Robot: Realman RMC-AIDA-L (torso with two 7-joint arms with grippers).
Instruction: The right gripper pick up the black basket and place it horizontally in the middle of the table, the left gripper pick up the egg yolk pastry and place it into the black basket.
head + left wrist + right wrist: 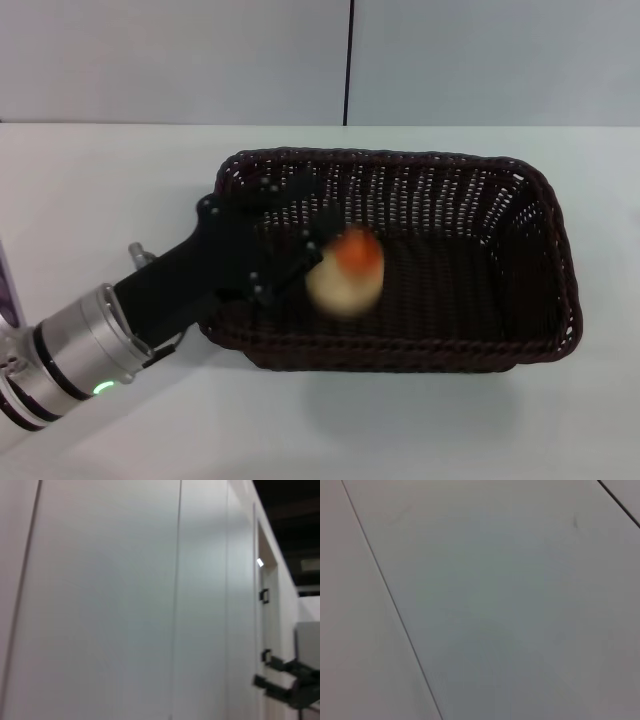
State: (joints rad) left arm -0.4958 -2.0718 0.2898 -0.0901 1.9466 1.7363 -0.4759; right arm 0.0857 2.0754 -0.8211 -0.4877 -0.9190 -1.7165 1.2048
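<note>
Pastry (346, 274) sits just off the tip of our left tool (290, 240), inside the black basket (545, 250) on the worktop (100, 190). It looks blurred; the tool is not pinching it. The basket's long axis runs sideways.

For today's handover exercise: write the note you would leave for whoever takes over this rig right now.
Left gripper: just starting to open, reaching over the black basket's left end.
Right gripper: out of view.
Basket lies lengthwise across the middle of the table; that step looks done.
Egg yolk pastry: inside the basket beside the left fingers, blurred, so probably just let go.
Left: pull the left arm clear and check the pastry has settled.
</note>
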